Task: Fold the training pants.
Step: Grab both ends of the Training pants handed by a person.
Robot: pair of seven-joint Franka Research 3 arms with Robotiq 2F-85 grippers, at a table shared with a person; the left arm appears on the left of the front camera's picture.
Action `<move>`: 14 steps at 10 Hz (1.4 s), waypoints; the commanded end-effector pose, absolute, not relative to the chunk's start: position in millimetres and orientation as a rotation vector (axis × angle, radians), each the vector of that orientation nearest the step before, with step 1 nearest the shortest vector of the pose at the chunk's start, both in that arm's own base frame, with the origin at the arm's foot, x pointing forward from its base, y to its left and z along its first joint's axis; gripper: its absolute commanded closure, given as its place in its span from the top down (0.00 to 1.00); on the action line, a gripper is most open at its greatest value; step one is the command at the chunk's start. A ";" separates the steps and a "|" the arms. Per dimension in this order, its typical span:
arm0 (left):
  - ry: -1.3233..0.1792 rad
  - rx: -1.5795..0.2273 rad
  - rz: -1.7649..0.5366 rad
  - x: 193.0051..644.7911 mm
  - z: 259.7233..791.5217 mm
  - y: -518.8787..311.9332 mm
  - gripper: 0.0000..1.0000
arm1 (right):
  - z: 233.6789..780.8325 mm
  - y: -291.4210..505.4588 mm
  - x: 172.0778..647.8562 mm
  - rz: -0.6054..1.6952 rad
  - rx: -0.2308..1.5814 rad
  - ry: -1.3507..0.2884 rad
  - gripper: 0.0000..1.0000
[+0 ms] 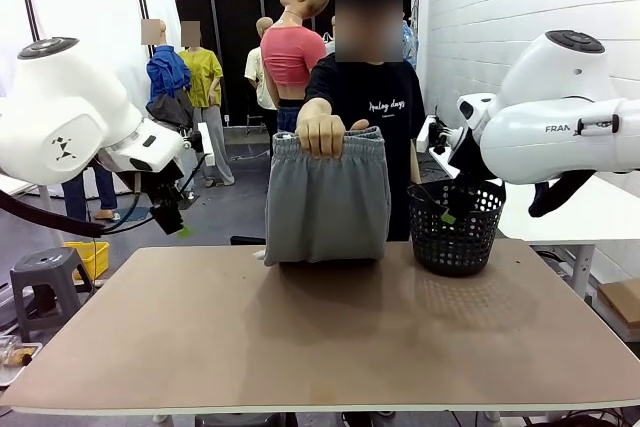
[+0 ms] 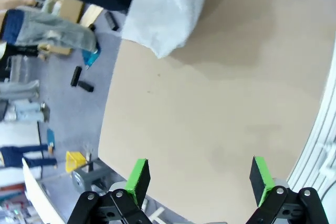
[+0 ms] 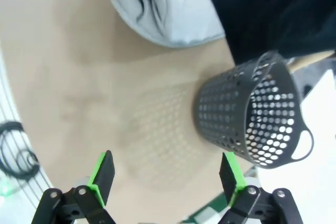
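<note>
Off the left edge of the table [image 1: 320,347], a grey stool [image 1: 45,272] and a yellow crate [image 1: 92,257] stand on the floor, clear of your working area. Your left gripper [image 1: 172,219] hangs raised above the table's far left corner. In its wrist view the left gripper [image 2: 199,177] has its jaws spread wide, with nothing between the green pads [image 2: 139,174] and bare tabletop beneath.

At the middle of the far edge, the person's hand [image 1: 320,129] holds the training pants [image 1: 325,197] up by the gathered waistband. The pants hang doubled, and their lower edge meets the table.

Just right of them stands the black mesh basket [image 1: 458,237], upright and close beside the pants. The two do not touch.

Your right gripper [image 1: 443,205] hovers in front of the basket's rim, as the front view shows it. Its jaws are likewise wide apart and it holds nothing [image 3: 165,174]. From that wrist, the basket [image 3: 252,119] lies ahead to one side and the pants [image 3: 152,9] beyond it.
</note>
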State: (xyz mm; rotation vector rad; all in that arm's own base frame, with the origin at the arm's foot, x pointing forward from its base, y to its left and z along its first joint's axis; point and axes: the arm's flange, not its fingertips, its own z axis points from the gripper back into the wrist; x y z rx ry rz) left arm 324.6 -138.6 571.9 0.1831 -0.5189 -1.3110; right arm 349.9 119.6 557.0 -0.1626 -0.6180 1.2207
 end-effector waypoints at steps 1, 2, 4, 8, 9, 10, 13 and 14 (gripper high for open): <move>-0.444 0.201 -1.492 343.8 572.1 -132.2 1.00 | 550.4 114.4 363.8 1.355 -0.231 -0.591 1.00; -0.396 0.170 -1.576 349.0 568.0 -132.2 1.00 | 545.8 111.7 368.4 1.389 -0.253 -0.565 1.00; -0.438 0.182 -1.489 337.8 562.5 -135.6 1.00 | 548.8 113.2 364.8 1.361 -0.286 -0.584 1.00; -0.438 0.182 -1.489 337.8 562.5 -135.6 1.00 | 542.3 114.0 361.3 1.378 -0.234 -0.564 1.00; -0.414 0.185 -1.515 340.6 566.9 -134.9 1.00 | 543.0 113.6 362.2 1.376 -0.239 -0.565 1.00; -0.405 0.178 -1.540 358.5 561.7 -133.3 1.00 | 535.7 114.3 378.4 1.377 -0.209 -0.557 1.00; -0.380 0.152 -1.578 394.5 553.8 -137.7 1.00 | 526.3 119.8 401.1 1.461 -0.098 -0.553 1.00; -0.369 0.140 -1.590 403.2 547.9 -139.4 1.00 | 522.8 119.8 406.6 1.471 -0.091 -0.538 1.00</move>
